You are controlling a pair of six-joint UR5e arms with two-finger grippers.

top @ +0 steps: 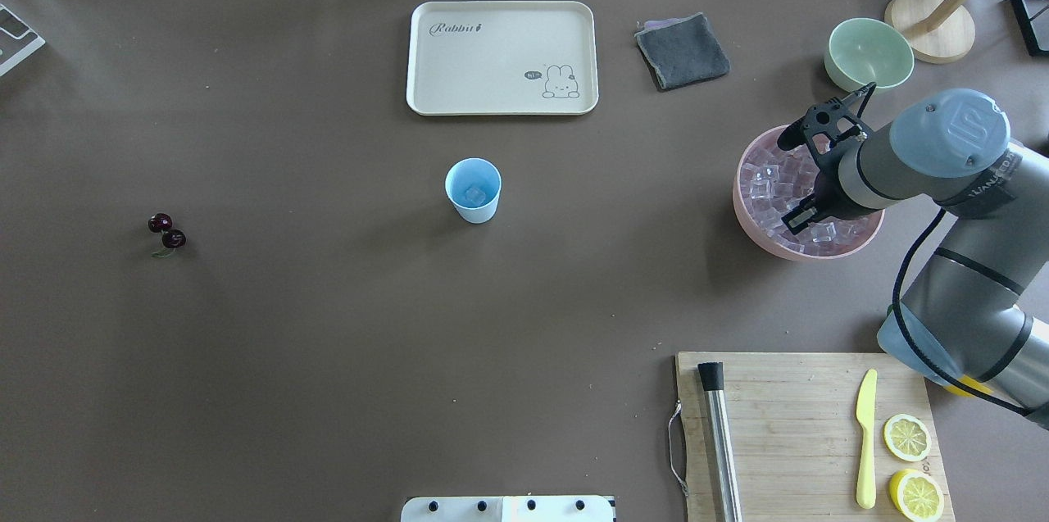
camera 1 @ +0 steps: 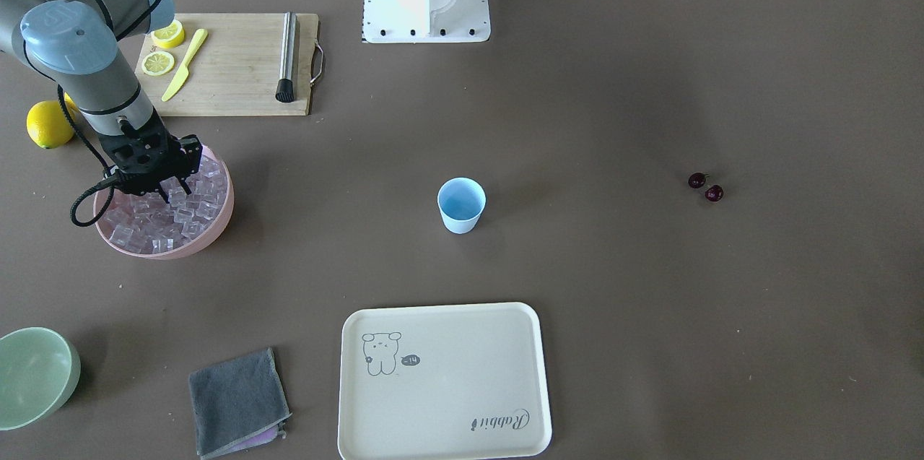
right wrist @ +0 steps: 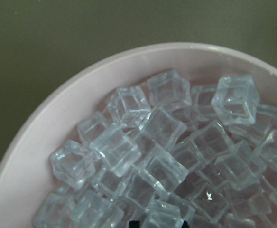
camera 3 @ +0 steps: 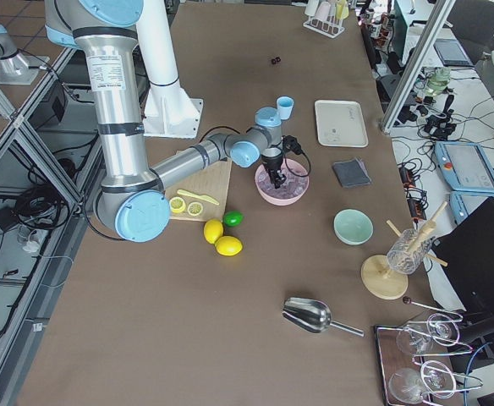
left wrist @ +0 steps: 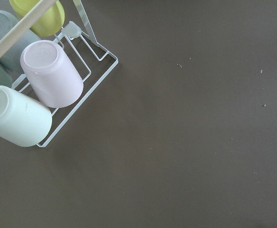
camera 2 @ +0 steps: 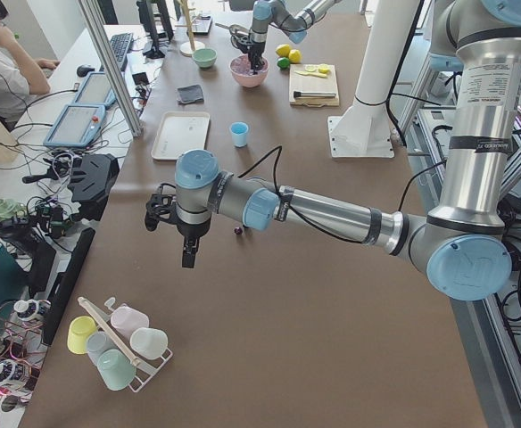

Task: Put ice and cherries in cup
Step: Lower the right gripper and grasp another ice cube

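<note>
The cream tray (top: 500,55) carried the word "Rabbit" in cursive script at one corner. At the opposite corner a small dark speech bubble read "hi~" beside a line drawing of a rabbit. The blue joint cap (top: 951,129) on the right arm bore an embossed "UR" logo. The lettering on the sleeve beside it was too small to read.

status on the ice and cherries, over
Right gripper in the ice, left gripper aside, jaws unclear. Cup holds one cube, cherries untouched. Nothing blocking cup.
</note>
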